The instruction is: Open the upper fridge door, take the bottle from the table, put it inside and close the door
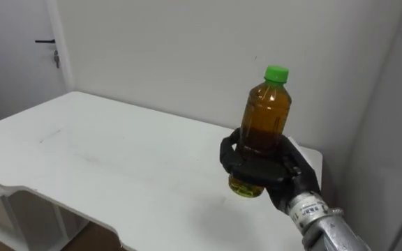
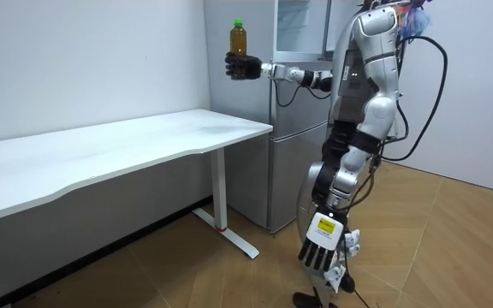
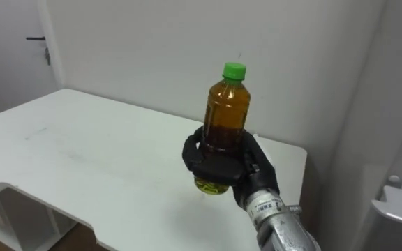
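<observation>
The bottle [image 1: 265,115], filled with amber liquid and closed with a green cap [image 1: 276,73], is held upright in the air above the far right end of the white table [image 1: 82,160], clear of its top. It is grasped round its lower half by the right hand [image 1: 260,166], whose dark fingers are curled about the front of it, while the base of the bottle is seen just below them. The right arm is brought in from the lower right of the eye views.

In the room view the bottle is seen raised to about head height at the end of the outstretched right arm, above the table's end and in front of the fridge's grey side. The grey fridge [image 2: 285,137] is seen just past the table's end, behind that arm, and the robot is found standing on the wooden floor [image 2: 452,248] directly before it, at the room view's right of the table. The left hand [image 2: 317,253] is hung low beside the leg, with its fingers straight and nothing held in it.

A door with a dark handle [image 1: 45,42] is seen at the far left of the left eye view.
</observation>
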Available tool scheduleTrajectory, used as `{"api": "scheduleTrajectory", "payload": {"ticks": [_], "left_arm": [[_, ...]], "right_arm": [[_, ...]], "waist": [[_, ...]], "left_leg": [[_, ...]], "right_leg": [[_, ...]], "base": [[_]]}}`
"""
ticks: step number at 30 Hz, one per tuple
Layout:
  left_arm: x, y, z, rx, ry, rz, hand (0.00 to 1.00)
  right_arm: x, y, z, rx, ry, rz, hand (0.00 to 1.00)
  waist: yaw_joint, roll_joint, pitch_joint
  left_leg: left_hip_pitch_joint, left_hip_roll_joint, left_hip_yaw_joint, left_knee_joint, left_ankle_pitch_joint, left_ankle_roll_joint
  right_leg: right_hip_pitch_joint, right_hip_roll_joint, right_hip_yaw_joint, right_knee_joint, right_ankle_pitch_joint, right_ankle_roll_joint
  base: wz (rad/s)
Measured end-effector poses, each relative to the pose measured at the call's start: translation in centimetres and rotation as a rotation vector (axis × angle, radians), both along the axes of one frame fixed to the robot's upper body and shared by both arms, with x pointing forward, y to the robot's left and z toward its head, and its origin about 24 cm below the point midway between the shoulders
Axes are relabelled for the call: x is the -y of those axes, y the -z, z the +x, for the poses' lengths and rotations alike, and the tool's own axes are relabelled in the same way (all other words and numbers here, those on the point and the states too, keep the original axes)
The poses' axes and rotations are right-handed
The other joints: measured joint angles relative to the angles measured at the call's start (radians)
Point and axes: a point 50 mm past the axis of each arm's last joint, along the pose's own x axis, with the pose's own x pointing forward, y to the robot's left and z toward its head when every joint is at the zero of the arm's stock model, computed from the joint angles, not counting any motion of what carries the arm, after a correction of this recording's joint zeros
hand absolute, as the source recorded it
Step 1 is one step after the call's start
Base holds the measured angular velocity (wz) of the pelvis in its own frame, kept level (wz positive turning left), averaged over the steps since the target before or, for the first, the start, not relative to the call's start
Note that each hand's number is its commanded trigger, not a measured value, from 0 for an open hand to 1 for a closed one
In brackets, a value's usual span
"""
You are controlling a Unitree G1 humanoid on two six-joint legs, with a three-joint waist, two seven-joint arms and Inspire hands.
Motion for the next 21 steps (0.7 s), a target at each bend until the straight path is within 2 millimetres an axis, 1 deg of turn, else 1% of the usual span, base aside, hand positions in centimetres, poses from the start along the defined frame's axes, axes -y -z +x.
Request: {"api": "scheduleTrajectory", "payload": {"ticks": [2, 4, 5, 7, 9, 10, 13, 14, 16, 20, 21], "left_arm": [[-0.2, -0.1, 0.2, 0.008, -0.014, 0.004, 0.00], [-0.3, -0.1, 0.4, 0.014, -0.017, 0.006, 0.00], [-0.3, -0.1, 0.4, 0.014, -0.015, 0.007, 0.00], [-0.3, -0.1, 0.5, 0.017, -0.010, 0.007, 0.00], [-0.3, -0.1, 0.5, 0.017, -0.003, 0.008, 0.00], [-0.3, 0.0, 0.7, 0.020, 0.002, 0.008, 0.00], [-0.2, 0.0, 0.8, 0.024, 0.004, 0.007, 0.00], [-0.3, 0.0, 0.8, 0.024, 0.005, 0.007, 0.00], [-0.2, 0.0, 0.9, 0.030, 0.007, 0.005, 0.00], [-0.3, 0.1, 0.7, 0.024, 0.006, 0.008, 0.00], [-0.4, 0.1, 0.6, 0.019, 0.004, 0.010, 0.00]], "right_arm": [[0.0, -0.8, -0.2, 0.035, -0.005, 0.007, 1.00], [0.3, -2.2, -0.5, 0.095, -0.003, 0.016, 1.00], [0.3, -2.6, -0.6, 0.115, -0.001, 0.011, 1.00], [0.5, -3.9, -1.0, 0.174, -0.011, 0.017, 1.00], [0.6, -4.5, -1.2, 0.205, -0.011, 0.020, 1.00], [0.8, -4.9, -1.4, 0.221, -0.011, 0.014, 1.00], [1.3, -5.8, -1.7, 0.262, -0.007, -0.003, 1.00], [1.4, -6.0, -1.7, 0.271, -0.002, -0.004, 1.00], [1.8, -6.9, -2.1, 0.319, 0.018, -0.005, 1.00], [2.3, -8.6, -3.0, 0.391, 0.037, 0.016, 1.00], [2.4, -9.0, -3.3, 0.412, 0.042, 0.018, 1.00]], "waist": [[-0.009, 0.002, 0.0000], [-0.011, 0.001, -0.0020], [-0.013, 0.001, -0.0023], [-0.027, 0.001, -0.0029], [-0.037, 0.000, -0.0034], [-0.043, 0.000, -0.0036], [-0.062, -0.002, -0.0046], [-0.066, -0.002, -0.0052], [-0.080, -0.004, -0.0064], [-0.086, -0.006, -0.0085], [-0.087, -0.008, -0.0104]], "left_leg": [[0.000, 0.001, 0.001, -0.005, 0.000, 0.000], [0.002, 0.006, 0.019, -0.011, 0.000, 0.000], [0.002, 0.007, 0.024, -0.011, 0.000, 0.000], [0.003, 0.011, 0.035, -0.012, 0.000, 0.000], [0.008, 0.013, 0.049, -0.012, 0.000, 0.000], [0.012, 0.014, 0.053, -0.013, 0.000, 0.000], [0.020, 0.015, 0.061, -0.016, 0.000, -0.001], [0.021, 0.016, 0.065, -0.017, 0.000, -0.001], [0.020, 0.020, 0.076, -0.021, 0.000, -0.001], [0.021, 0.024, 0.084, -0.021, 0.000, -0.001], [0.021, 0.024, 0.085, -0.021, 0.000, -0.001]], "right_leg": [[-0.004, 0.001, 0.002, 0.001, 0.001, -0.001], [-0.016, 0.005, 0.027, 0.002, 0.002, -0.004], [-0.017, 0.006, 0.030, 0.003, 0.003, -0.005], [-0.017, 0.010, 0.049, 0.002, 0.006, -0.006], [-0.017, 0.011, 0.056, 0.002, 0.007, -0.007], [-0.016, 0.012, 0.067, 0.002, 0.007, -0.008], [-0.013, 0.014, 0.082, 0.002, 0.007, -0.008], [-0.015, 0.015, 0.083, 0.003, 0.008, -0.009], [-0.022, 0.017, 0.085, 0.003, 0.013, -0.011], [-0.026, 0.020, 0.088, 0.002, 0.019, -0.012], [-0.027, 0.021, 0.088, 0.002, 0.020, -0.012]], "base": [[-0.03], [-0.20], [-0.23], [-0.16], [-0.15], [-0.15], [-0.10], [-0.11], [-0.13], [-0.10], [0.00]]}}
